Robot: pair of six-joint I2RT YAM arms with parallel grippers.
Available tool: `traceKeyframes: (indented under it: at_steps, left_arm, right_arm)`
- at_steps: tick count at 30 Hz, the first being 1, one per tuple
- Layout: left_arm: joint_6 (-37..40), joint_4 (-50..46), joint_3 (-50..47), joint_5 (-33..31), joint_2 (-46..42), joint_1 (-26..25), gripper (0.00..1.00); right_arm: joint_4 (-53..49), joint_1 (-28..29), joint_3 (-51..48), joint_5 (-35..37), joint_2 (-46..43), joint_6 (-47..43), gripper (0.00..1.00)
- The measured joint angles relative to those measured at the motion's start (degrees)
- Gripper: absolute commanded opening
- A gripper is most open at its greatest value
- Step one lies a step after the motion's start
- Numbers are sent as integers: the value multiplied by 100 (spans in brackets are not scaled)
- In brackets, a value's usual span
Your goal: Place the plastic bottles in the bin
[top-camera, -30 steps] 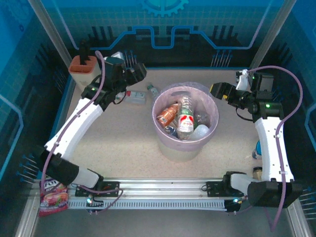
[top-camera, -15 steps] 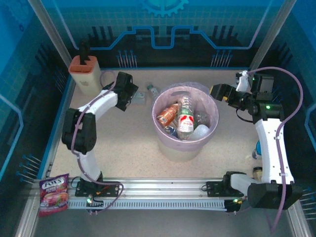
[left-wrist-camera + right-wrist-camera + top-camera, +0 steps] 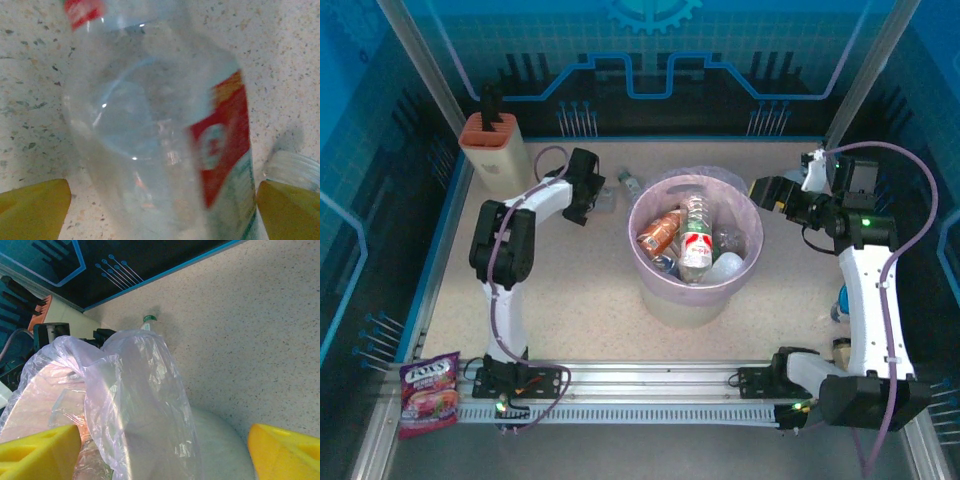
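Observation:
A clear plastic bottle (image 3: 150, 135) with a red label lies on the speckled table, and in the top view its end (image 3: 611, 198) pokes out past the fingers. My left gripper (image 3: 162, 210) (image 3: 590, 195) is open and straddles it, one yellow fingertip (image 3: 35, 207) at each side. A second small bottle (image 3: 628, 182) (image 3: 148, 320) lies just right of it. The bin (image 3: 650, 290), lined with a pink bag (image 3: 135, 405), holds several bottles (image 3: 696, 240). My right gripper (image 3: 762, 188) (image 3: 162, 450) hangs open over the bin's right rim, holding nothing.
A beige-and-orange knife block (image 3: 490, 150) stands at the back left corner. A red snack bag (image 3: 430, 388) lies off the front left of the table. Small objects (image 3: 840, 300) sit partly hidden behind the right arm at the right edge.
The left arm has folded its elbow back and lowered its gripper around the clear bottle. The right gripper has barely shifted.

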Motion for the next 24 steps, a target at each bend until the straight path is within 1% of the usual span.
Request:
traceKeyframes:
  at_steps: [4,11,18,21,24]
  left_arm:
    - [-15,-2,0,2,120,0,79]
    - [13,39,-131,-31,70,-2,67]
    - [164,-42,-348,-94,-225,-2,64]
    - [350,-35,-501,-103,-544,-4,60]
    - [699,20,-745,-105,-1069,-20,57]
  right_arm:
    - [-15,-44,0,13,-42,-20,88]
    - [-35,-68,-22,13,-74,-35,88]
    - [-35,-68,-22,11,-74,-35,88]
    - [-35,-68,-20,11,-74,-33,88]
    - [-35,-68,-20,13,-74,-33,88]
